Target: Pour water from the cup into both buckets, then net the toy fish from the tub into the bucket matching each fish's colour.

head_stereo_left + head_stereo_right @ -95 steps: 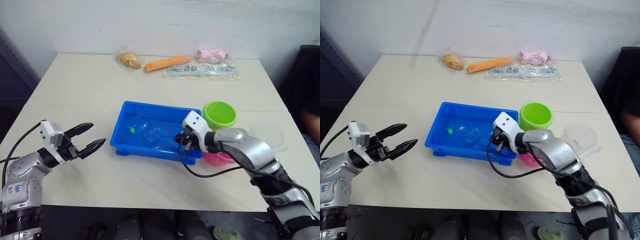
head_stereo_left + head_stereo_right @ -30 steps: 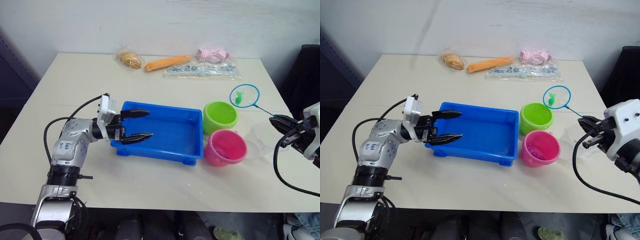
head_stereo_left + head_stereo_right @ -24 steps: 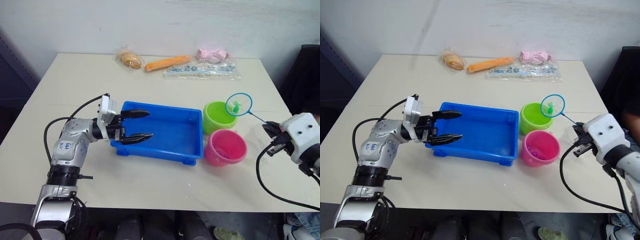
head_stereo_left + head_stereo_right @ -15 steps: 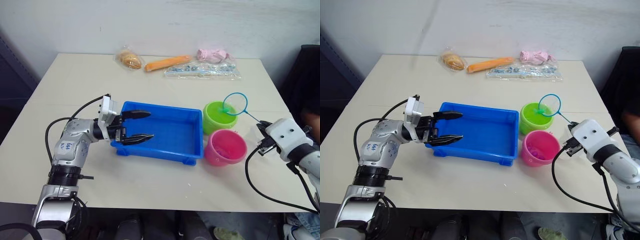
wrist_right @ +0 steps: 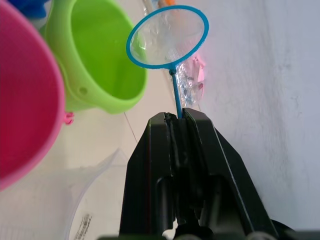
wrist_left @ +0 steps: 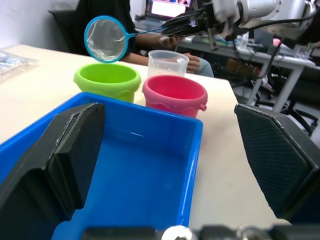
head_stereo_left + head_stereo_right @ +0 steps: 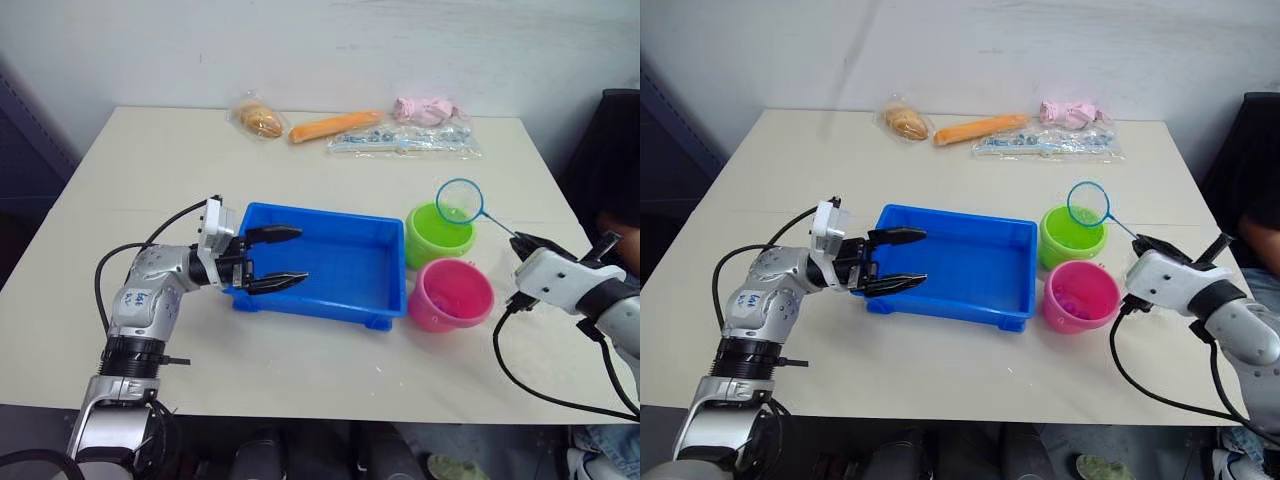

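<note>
My right gripper [image 5: 176, 116] has its jaws clamped on the net [image 7: 460, 201] handle, holding the blue ring over the lime green bucket [image 7: 439, 233]. The pink bucket [image 7: 451, 294] sits just beside it, toward the bench's near edge, with the clear cup [image 6: 168, 62] behind. My left gripper [image 7: 275, 258] hangs with jaws spread over the blue tub [image 7: 330, 297] at mid-bench.

Cup [image 6: 168, 62] partly hidden (behind pink bucket [image 6: 174, 95]).
</note>
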Robot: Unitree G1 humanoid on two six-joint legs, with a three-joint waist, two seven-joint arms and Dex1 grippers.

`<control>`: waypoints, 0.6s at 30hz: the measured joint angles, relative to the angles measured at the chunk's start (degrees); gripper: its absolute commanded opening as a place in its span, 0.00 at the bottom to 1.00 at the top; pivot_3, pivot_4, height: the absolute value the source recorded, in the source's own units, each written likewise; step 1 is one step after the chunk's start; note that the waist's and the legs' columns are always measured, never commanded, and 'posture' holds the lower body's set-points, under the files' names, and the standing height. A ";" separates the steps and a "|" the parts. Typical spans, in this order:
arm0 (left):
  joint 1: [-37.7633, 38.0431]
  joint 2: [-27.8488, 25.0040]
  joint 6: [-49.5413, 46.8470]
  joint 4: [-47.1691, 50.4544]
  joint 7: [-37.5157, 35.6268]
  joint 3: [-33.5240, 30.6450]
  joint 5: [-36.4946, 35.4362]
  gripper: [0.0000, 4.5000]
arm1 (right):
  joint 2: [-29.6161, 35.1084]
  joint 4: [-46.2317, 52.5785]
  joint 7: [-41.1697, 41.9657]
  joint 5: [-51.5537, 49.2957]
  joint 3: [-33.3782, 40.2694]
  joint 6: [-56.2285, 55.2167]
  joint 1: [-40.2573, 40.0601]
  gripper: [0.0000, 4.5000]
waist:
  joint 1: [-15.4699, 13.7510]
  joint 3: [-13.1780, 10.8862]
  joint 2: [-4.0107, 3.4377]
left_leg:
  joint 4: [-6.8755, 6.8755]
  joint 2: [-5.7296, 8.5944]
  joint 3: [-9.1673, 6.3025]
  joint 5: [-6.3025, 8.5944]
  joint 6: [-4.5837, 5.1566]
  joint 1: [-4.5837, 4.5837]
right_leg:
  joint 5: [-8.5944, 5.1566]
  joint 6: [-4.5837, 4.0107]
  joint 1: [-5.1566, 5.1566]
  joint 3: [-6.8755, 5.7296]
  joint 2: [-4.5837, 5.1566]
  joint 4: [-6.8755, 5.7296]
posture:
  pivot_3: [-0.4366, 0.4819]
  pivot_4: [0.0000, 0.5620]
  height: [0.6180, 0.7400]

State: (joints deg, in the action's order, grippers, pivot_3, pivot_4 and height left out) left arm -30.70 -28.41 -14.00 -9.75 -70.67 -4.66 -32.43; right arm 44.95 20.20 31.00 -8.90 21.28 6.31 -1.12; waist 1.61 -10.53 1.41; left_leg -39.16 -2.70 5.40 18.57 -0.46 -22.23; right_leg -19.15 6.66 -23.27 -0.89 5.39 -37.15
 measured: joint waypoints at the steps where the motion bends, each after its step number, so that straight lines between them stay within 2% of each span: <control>1: 0.03 0.00 -0.17 0.18 0.18 -1.13 -0.76 0.99 | -0.77 1.32 1.66 -6.89 1.01 4.70 0.83 0.00 | 0.00 0.00 -0.01 | 0.00 0.00 0.01 0.00 0.01 0.03 | 0.00 0.00 0.00 0.02 0.03 -0.05 | 0.48 0.27 1.00; 5: 2.18 -2.86 -4.78 4.44 -0.14 -3.75 -4.60 0.99 | 0.40 6.46 6.46 -29.61 2.47 22.43 4.28 0.00 | 0.06 -0.01 -0.02 | 0.03 -0.04 -0.07 0.02 0.04 0.09 | 0.00 -0.01 0.09 -0.01 0.07 -0.05 | 0.48 0.27 1.00; 9: 5.26 -7.90 -7.02 9.19 -4.41 -4.26 -6.72 0.99 | 1.78 12.36 9.38 -40.22 -0.20 30.17 5.22 0.00 | -0.08 -0.01 -0.02 | 0.09 -0.04 -0.14 0.03 0.06 0.08 | -0.01 -0.02 0.13 -0.09 0.10 0.07 | 0.48 0.27 1.00; 14: 9.78 -15.30 -1.99 9.41 -12.43 -4.84 -4.84 0.99 | 3.11 17.03 12.72 -39.23 -8.54 31.83 2.57 0.00 | -0.09 -0.01 -0.03 | 0.09 0.03 -0.10 0.10 0.18 0.07 | -0.01 -0.02 0.16 -0.09 0.14 0.19 | 0.48 0.27 1.00; 18: 13.89 -19.58 1.21 8.73 -15.36 -5.10 -3.39 0.99 | 4.99 18.54 16.15 -29.22 -17.50 26.67 -2.03 0.00 | -0.24 -0.01 -0.02 | 0.08 0.09 -0.10 0.15 0.26 0.03 | -0.01 -0.02 0.19 -0.11 0.20 0.27 | 0.48 0.27 1.00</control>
State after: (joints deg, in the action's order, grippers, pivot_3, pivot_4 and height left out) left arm -16.82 -47.99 -12.79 -1.02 -86.03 -9.77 -35.82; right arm 49.94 38.74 47.15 -38.12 3.78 32.97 -3.15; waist 1.37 -10.54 1.39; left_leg -39.08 -2.61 5.30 18.71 -0.20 -22.19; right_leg -19.16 6.64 -23.08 -0.99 5.59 -36.88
